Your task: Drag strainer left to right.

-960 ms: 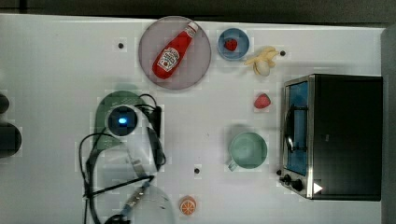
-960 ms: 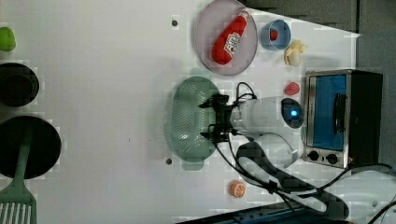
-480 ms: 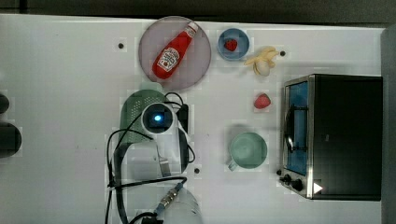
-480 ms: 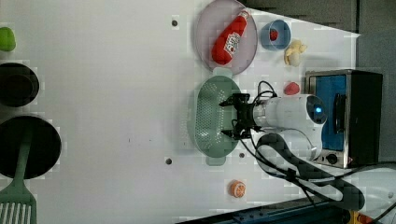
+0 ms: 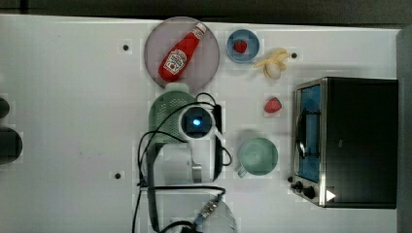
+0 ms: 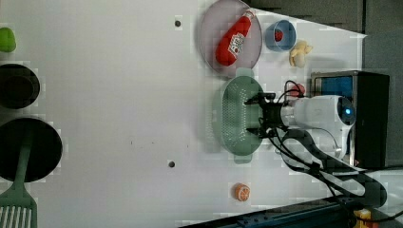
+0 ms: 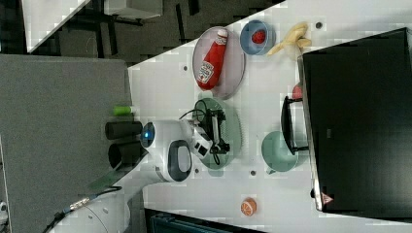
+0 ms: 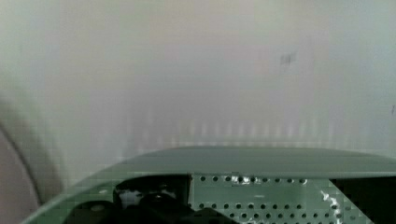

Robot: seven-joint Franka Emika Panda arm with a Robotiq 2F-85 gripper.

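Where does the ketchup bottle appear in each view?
Top view: ketchup bottle upper centre, on the pink plate.
Left view: upper right.
Right view: upper centre.
Wrist view: not in it.
Shared landmark: the strainer just below the plate.

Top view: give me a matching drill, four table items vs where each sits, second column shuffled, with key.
Items:
1. ketchup bottle
2. strainer
3. mug
4. banana

Places:
A. under the arm's wrist
B. on the round plate
C. by the oven's door, near its knobs
D. beside the small blue bowl

Pairs: 1-B, 2-A, 3-C, 4-D
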